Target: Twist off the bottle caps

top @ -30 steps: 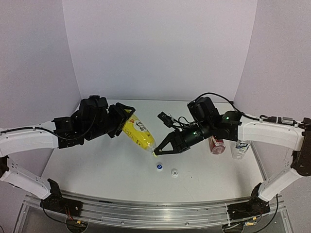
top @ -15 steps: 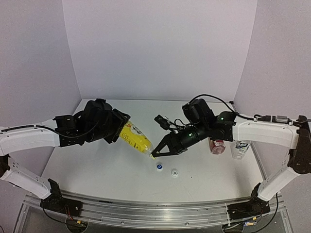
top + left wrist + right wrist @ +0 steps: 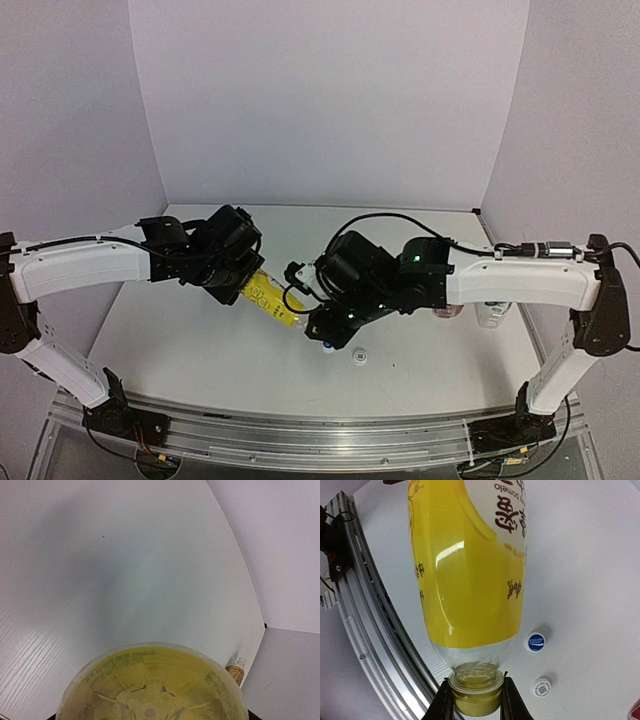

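The yellow bottle (image 3: 470, 570) is held tilted above the tabletop (image 3: 200, 350), its base clamped in the left gripper (image 3: 245, 285). Its cap (image 3: 474, 696) is pinched between the fingers (image 3: 512, 706) of the right gripper (image 3: 475, 707). If the body is clamped too loosely, it may be spun along with the cap. Once the cap is freed, contents could be spilled from the lowered neck.

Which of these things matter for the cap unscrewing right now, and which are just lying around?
In use: yellow bottle; its yellow cap; right pincer, shut on that cap.
Lying about: blue-topped loose cap; white loose cap; red container and clear bottle, partly hidden, far right.
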